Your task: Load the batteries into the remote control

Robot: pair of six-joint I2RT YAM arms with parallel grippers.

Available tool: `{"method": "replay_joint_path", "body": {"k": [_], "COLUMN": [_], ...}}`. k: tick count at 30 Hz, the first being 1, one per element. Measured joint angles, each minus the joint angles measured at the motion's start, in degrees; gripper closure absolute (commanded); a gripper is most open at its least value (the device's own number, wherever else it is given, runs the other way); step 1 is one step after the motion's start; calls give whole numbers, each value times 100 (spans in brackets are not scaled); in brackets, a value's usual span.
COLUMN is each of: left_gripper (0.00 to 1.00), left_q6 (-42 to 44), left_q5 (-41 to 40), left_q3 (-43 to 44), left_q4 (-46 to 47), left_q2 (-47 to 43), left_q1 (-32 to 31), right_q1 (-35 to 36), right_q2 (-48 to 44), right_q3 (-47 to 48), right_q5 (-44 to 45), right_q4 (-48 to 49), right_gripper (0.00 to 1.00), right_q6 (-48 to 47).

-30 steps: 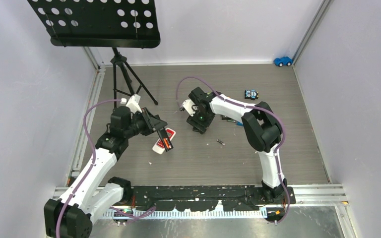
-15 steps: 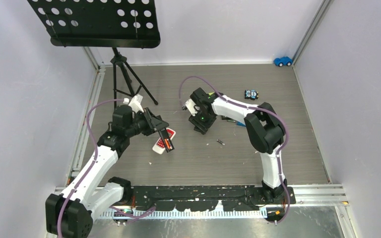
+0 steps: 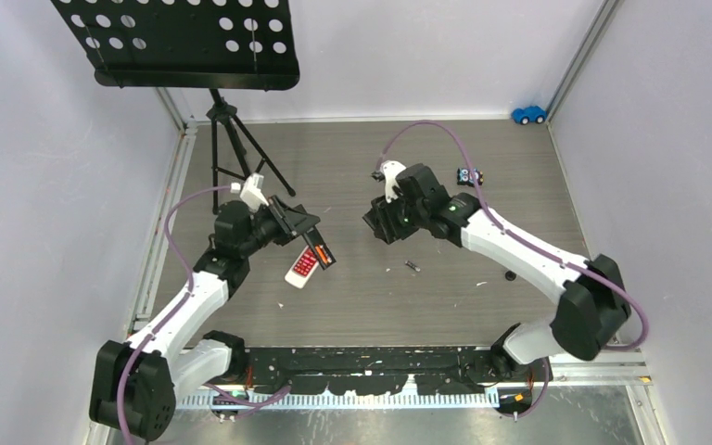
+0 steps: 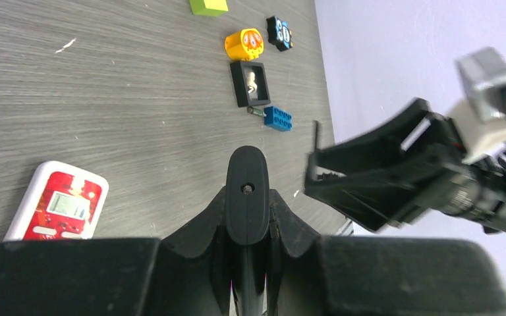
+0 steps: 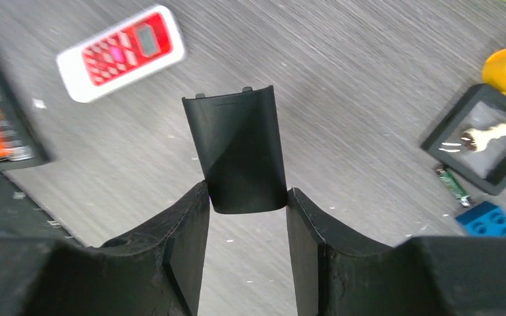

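Overhead view, lower centre: 1 dark battery point(image 3: 412, 266) lies alone on the table point(image 3: 482, 306). To its left, a red-and-white remote point(image 3: 301, 267) lies flat. Just above that, the left gripper point(image 4: 247, 220) has its fingers pressed tight on the black remote control point(image 3: 313, 248), with 2 orange batteries point(image 3: 324, 258) showing in its open back. Frame centre: the right gripper point(image 5: 245, 197) pinches the black battery cover point(image 5: 237, 145) by its lower end. Right wrist view, right edge: a second battery point(image 5: 452, 185) lies between a black frame point(image 5: 449, 118) and a blue brick point(image 5: 487, 220). Upper right corner, overhead: blue toy car point(image 3: 528, 114).
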Motion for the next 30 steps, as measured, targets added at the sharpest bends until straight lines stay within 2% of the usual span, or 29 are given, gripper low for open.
{"method": "replay_joint_path", "body": {"k": [6,11,14,21,30], "left_gripper": [100,100,100,100,100], "left_q6": [-420,-715,-927,-1456,-1849], "left_q5": [-461,-605,-619,-614,-448], "left_q3": [-826,-1014,-1016,-1016,-774], "left_q4": [1416,2146,2406,2452,1882], "left_q2": [15,46,46,50,122], "left_q1": [-101,-129,-133,-138,-138], "right_q1": [428,1075,1220,1368,1670], "right_q2": [-702,-577,-376,9,168], "right_q3": [-155,151,369,664,944], "right_q5": [-302,-332,-306,-181,96], "right_q4": [407,236,168,-83,-391], "right_gripper": [67,68,67,66,65], "right_q6": [1270,2044,2365,2640,2426]}}
